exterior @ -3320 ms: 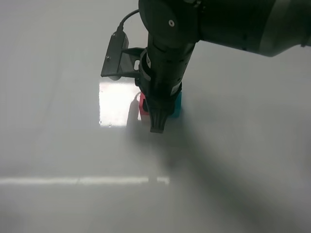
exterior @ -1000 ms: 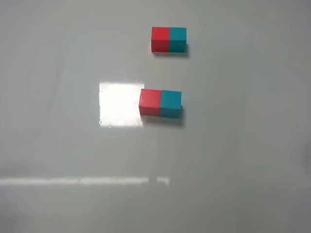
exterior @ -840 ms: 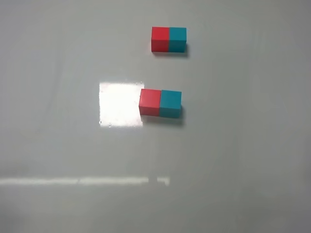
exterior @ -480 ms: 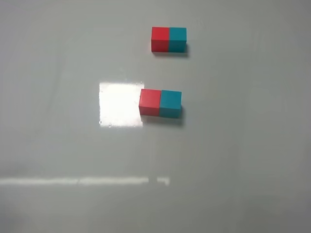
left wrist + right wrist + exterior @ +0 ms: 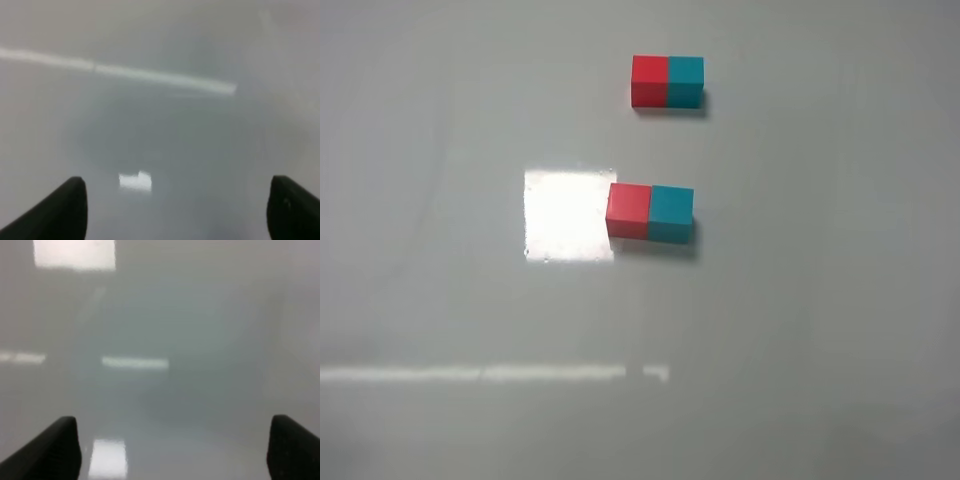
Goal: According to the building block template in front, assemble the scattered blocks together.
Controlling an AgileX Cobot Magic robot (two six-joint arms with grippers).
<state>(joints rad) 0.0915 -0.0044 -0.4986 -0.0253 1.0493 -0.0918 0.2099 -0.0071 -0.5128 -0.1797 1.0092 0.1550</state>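
Near the tabletop's (image 5: 440, 300) far edge sat building block template (image 5: 667, 81), nearer mid-table lay red cube (image 5: 629, 210) touching teal cube (image 5: 671, 213) just right of a glare patch (image 5: 568, 215), well apart from left gripper (image 5: 175, 212) and right gripper (image 5: 175, 450), both with fingers spread over bare surface.

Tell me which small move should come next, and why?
Probably none, only keep both arms away: the red cube and teal cube already sit flush, matching the template, and both wrist views show open, empty pincers over bare table.
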